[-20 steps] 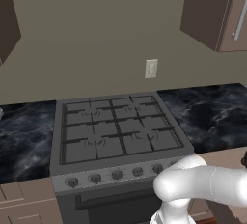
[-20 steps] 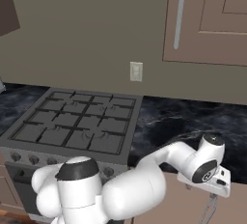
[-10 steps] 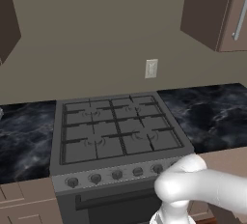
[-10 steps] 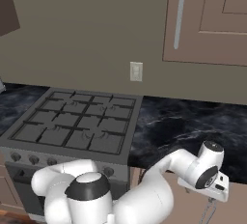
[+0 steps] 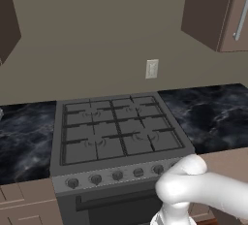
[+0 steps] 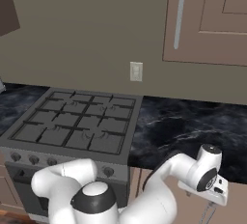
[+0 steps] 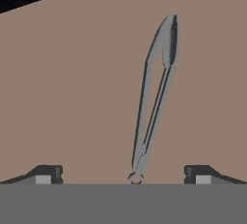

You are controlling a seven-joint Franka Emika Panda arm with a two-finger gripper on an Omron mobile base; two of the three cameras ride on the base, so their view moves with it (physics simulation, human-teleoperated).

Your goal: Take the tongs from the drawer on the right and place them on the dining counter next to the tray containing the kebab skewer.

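The slim silver-grey tongs (image 7: 155, 97) lie flat on the light-brown floor of the drawer (image 7: 67, 97) in the hand view, their closed tips toward the top and their hinge end at the bottom edge. My gripper (image 7: 124, 175) hangs over them, open, with one dark fingertip (image 7: 46, 174) on each side of the hinge end and nothing between the fingers. In the right base view my white hand (image 6: 208, 184) reaches down in front of the counter's edge, right of the stove. The dining counter, the tray and the kebab skewer are out of view.
A grey gas stove (image 6: 77, 126) stands at the left, with a narrow black marble counter (image 6: 193, 131) to its right. A wall outlet (image 6: 136, 71) sits above it. Brown upper cabinets (image 6: 212, 20) hang over the right side.
My hand has sunk a little lower in front of the counter, and the arm's shoulder and elbow have swung down with it. The jaws have stayed wide.
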